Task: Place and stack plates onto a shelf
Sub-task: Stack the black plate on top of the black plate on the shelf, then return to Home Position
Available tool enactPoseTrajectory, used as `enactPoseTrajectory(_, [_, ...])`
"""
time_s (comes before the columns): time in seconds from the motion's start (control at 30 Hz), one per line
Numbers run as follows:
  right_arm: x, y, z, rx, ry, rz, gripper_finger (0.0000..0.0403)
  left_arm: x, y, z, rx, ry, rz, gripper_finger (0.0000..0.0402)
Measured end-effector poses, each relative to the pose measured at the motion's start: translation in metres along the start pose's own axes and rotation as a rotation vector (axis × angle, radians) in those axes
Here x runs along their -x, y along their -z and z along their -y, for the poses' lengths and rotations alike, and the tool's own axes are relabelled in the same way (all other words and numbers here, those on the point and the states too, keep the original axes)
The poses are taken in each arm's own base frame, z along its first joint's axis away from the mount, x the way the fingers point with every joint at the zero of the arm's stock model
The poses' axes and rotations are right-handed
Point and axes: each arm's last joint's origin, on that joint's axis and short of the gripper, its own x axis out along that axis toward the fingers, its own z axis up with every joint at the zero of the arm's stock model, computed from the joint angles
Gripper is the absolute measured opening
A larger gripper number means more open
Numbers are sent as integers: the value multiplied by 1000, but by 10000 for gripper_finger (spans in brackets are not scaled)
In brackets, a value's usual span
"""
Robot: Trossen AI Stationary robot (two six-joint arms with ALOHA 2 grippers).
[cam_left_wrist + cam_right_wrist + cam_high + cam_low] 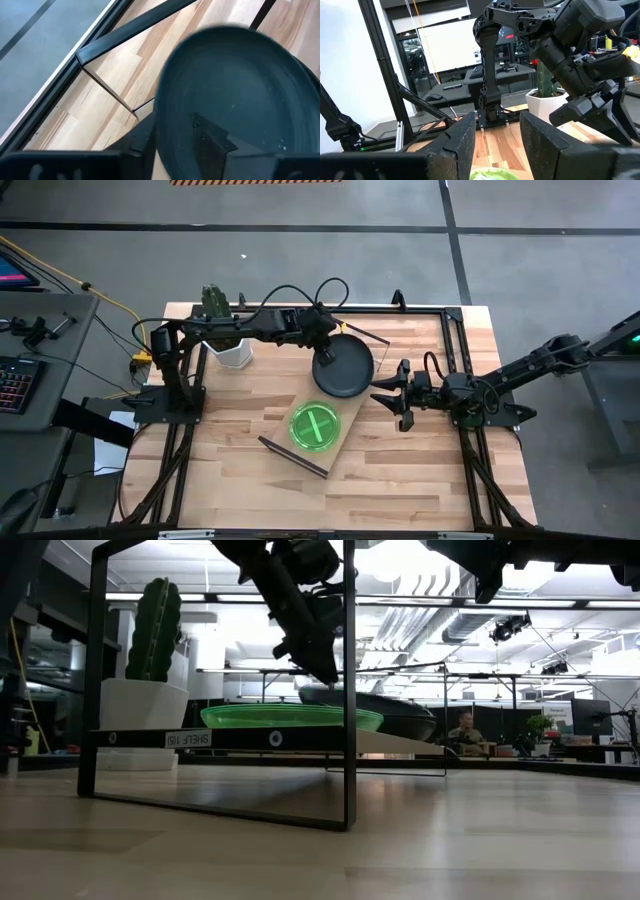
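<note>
Jaws of the left gripper (328,352) are opening around the far rim of a black plate (343,370), which sits at the far end of the shelf (340,442). Right gripper (393,396) waits just right of the shelf with its jaws spread and empty. One green plate (315,425) already lies on the near half of the shelf. A second black plate shows under the first, so most stacking seems done. A white pot (232,352) holds a cactus (214,301) on the tabletop (420,490).

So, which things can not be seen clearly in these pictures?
- The black plate: the high view cannot show whether it rests on the shelf or is one plate or a stack; the left gripper covers its rim.
- The green plate: cut off by the right wrist picture's bottom edge.
- The cactus pot: partly hidden under the left arm, high view.
- The right gripper: outside the low view.
</note>
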Motion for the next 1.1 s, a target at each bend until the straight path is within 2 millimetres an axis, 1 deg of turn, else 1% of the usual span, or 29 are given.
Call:
enactPoseTrajectory(0.17, [0, 0, 0, 0, 1, 0, 140, 1, 0, -1, -6, -1, -1, 143])
enactPoseTrajectory(0.3, [0, 0, 0, 0, 1, 0, 140, 11, -2, -3, 1, 0, 14, 162])
enactPoseTrajectory(0.4, [0, 0, 0, 1, 2, -3, 140, 26, -5, -7, 12, 0, 35, 165])
enactPoseTrajectory(0.5, [0, 1, 0, 4, 3, -14, 140, 48, -9, -11, 25, 6, 80, 163])
enactPoseTrajectory(0.6, [0, 2, 1, 6, 4, -23, 140, 69, -8, -7, 37, 50, 153, 159])
enactPoseTrajectory(0.67, [0, 3, 1, -5, 5, -34, 140, 81, -1, 0, 35, 93, 247, 157])
enactPoseTrajectory(0.77, [0, 4, 1, -11, 6, -44, 140, 92, 24, 12, 17, 155, 373, 154])
enactPoseTrajectory(0.9, [0, 5, 1, -27, 7, -51, 140, 101, 79, 30, -26, 281, 512, 152])
enactPoseTrajectory(1.03, [0, 5, 1, -28, 7, -51, 140, 108, 137, 48, -60, 480, 664, 152])
enactPoseTrajectory(1.1, [0, 5, 1, -28, 7, -51, 140, 116, 160, 54, -54, 572, 759, 151])
